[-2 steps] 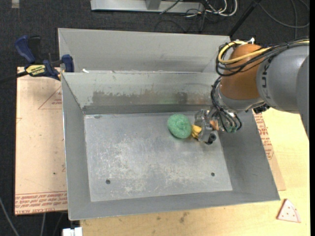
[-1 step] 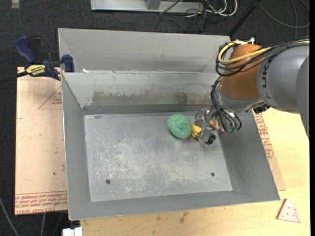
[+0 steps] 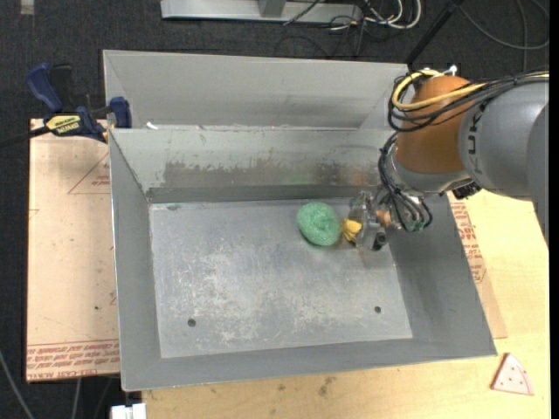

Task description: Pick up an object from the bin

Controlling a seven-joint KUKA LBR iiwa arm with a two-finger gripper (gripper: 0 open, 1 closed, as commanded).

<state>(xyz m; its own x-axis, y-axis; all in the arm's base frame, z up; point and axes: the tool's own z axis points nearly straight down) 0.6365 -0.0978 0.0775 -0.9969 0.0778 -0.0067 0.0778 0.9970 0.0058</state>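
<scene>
As the gripper (image 3: 371, 232) hovers, a green ball (image 3: 318, 223) lies near.

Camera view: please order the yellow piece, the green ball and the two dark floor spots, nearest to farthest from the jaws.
1. Yellow piece, just left of them in view.
2. Green ball, further left.
3. Right floor spot, toward the front.
4. Left floor spot, front left.

The single camera sits above the grey bin (image 3: 262, 321) and looks down on it somewhat slantwise, far enough off to take in all four rims, its back wall toward the top edge, its front rim toward the bottom, the arm (image 3: 511, 138) reaching in at the right.
</scene>
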